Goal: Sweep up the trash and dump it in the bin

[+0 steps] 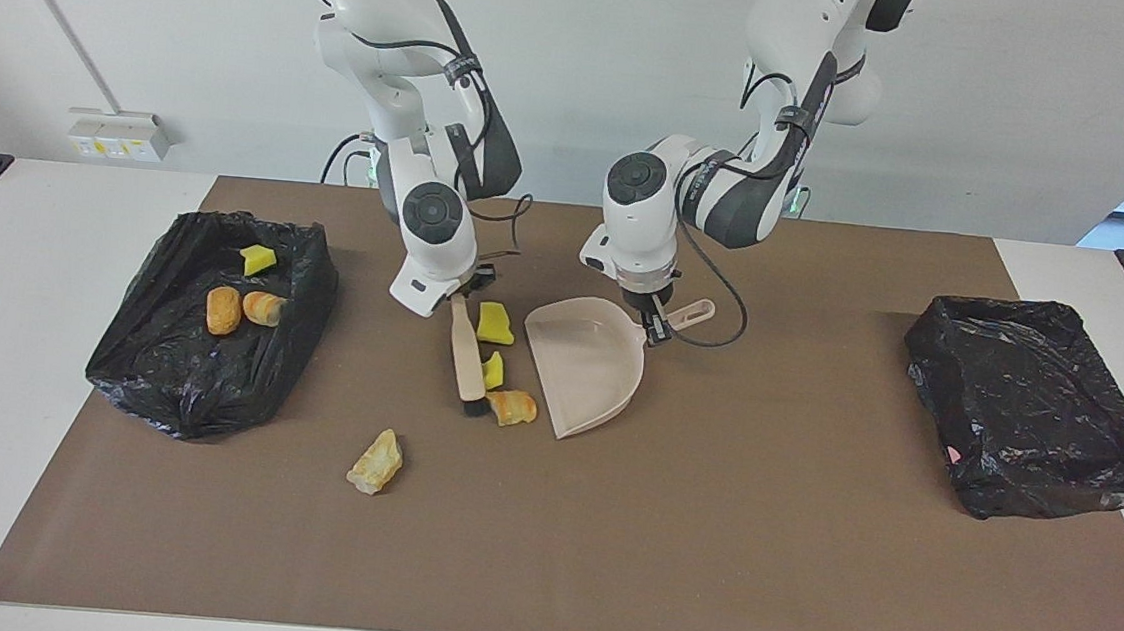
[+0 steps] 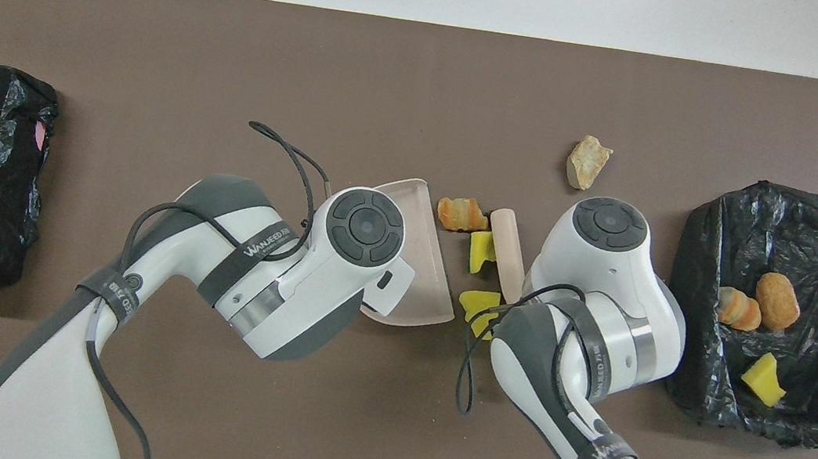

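The right gripper (image 1: pixel 465 288) is clamped on the handle of the beige brush (image 1: pixel 467 353), whose black bristles rest on the brown mat (image 1: pixel 603 560). The left gripper (image 1: pixel 655 325) grips the handle of the beige dustpan (image 1: pixel 586 363), which lies on the mat with its open mouth toward the brush.

The mat covers most of a white table (image 1: pixel 20 313), and a pale wall stands by the robots' end.

Between brush and pan lie three scraps of trash: a yellow sponge chunk (image 1: pixel 494 324) by the brush handle, a second yellow chunk (image 1: pixel 493 369) against the brush, and an orange-striped bread lump (image 1: pixel 513 408) touching the bristles. A pale tan lump (image 1: pixel 376 462) lies alone, farther from the robots than the brush. Toward the right arm's end, a bin lined with black plastic (image 1: pixel 166 375) holds one yellow chunk (image 1: pixel 257 258) and two bread lumps (image 1: pixel 242 308). Another black-lined bin (image 1: pixel 1036 413) sits toward the left arm's end.

In the overhead view both grippers hide beneath their wrists, and the right arm covers part of the nearer yellow chunk.
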Available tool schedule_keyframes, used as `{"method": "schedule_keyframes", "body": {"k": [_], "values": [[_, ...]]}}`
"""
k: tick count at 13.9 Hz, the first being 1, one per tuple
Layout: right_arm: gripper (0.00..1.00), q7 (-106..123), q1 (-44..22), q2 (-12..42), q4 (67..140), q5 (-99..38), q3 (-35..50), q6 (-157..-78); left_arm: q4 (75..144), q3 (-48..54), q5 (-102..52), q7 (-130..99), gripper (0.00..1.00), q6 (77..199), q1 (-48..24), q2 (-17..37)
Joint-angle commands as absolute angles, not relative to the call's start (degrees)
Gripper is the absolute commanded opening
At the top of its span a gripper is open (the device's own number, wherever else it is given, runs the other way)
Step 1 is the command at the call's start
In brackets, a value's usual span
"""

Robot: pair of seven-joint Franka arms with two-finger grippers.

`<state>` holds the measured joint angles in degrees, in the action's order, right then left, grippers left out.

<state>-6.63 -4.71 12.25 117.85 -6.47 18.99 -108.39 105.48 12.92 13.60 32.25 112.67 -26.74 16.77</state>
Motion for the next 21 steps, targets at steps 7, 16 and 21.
{"method": "schedule_keyframes", "body": {"k": [7,16,21], "values": [[0.00,-4.2,-7.5,9.9,117.3,-33.0,18.9,-106.4,110.7,12.3,13.7,32.8,0.00,114.6,-27.7,13.8],[0.00,4.6,2.3,7.6,108.1,5.7,18.3,-96.4,110.7,12.2,13.6,33.0,0.00,113.9,-26.4,13.9],[0.00,11.3,7.4,19.8,98.0,25.4,18.4,-102.0,110.7,12.1,13.4,30.1,0.00,112.8,-26.3,13.9]]}}
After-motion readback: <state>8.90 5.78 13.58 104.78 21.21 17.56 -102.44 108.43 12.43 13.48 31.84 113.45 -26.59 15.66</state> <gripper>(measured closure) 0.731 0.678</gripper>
